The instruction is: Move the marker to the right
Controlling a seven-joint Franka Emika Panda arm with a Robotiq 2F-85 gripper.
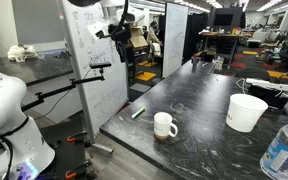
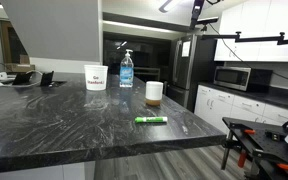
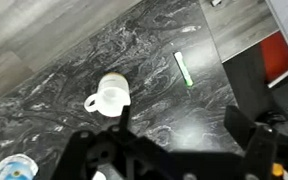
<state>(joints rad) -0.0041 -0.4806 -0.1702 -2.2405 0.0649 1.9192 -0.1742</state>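
Observation:
The marker (image 1: 138,112) is a short green stick with a whitish end, lying flat on the dark marble table (image 1: 199,95) near its edge; it also shows in an exterior view (image 2: 151,120) and in the wrist view (image 3: 184,68). My gripper (image 3: 181,125) hangs high above the table, open and empty, with bare marble between its fingers. It appears at the top of both exterior views (image 1: 121,35) (image 2: 198,11). In the wrist view the marker lies well beyond the fingertips.
A white mug (image 1: 165,125) (image 2: 154,91) (image 3: 111,94) stands near the marker. A white bucket (image 1: 247,111) (image 2: 96,77) and a clear pump bottle (image 1: 282,150) (image 2: 126,68) stand farther along the table. A whiteboard (image 1: 94,50) stands beside the table.

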